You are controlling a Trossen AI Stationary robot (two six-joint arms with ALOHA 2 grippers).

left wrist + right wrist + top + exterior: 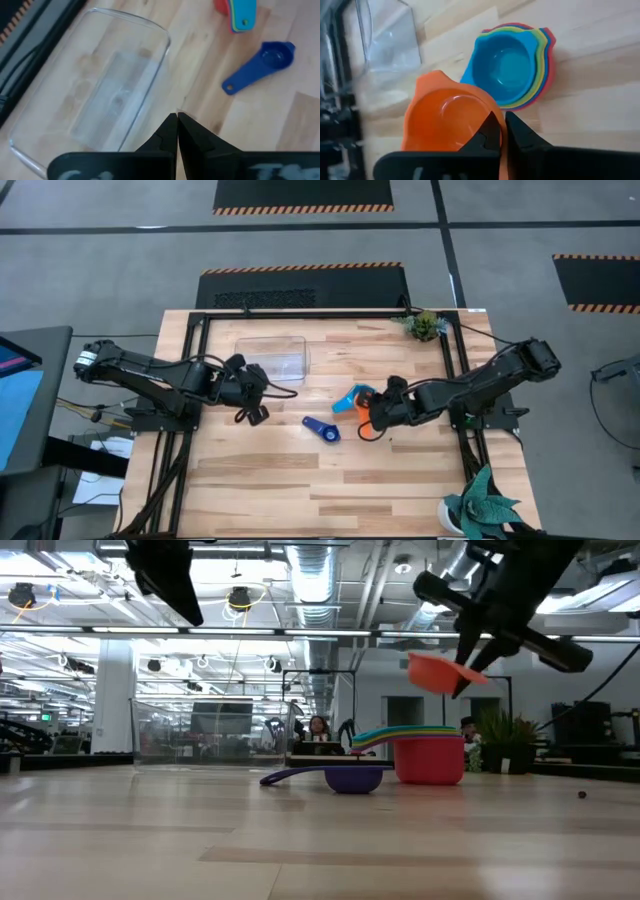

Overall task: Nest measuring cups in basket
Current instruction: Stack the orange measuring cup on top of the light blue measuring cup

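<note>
Orange measuring cup [445, 120] hangs off the bench, pinched at its rim by the right gripper [501, 131], right of centre. Just beside it, on the wood: nested stack of cups [512, 65], blue inside, red outermost. Dark blue cup [323, 429] lies alone near bench centre, handle flat. Clear basket [272, 358] sits toward the far edge, left of centre; nothing visible in it. Left gripper [177, 131] hovers just beside the basket's near side, fingers pressed together, holding nothing.

- orange cup [445, 120], lifted off the table, beside the nested stack [512, 65]
- dark blue cup [322, 429] lying alone on the wood; upright
- clear basket [272, 356] empty, well apart
</note>
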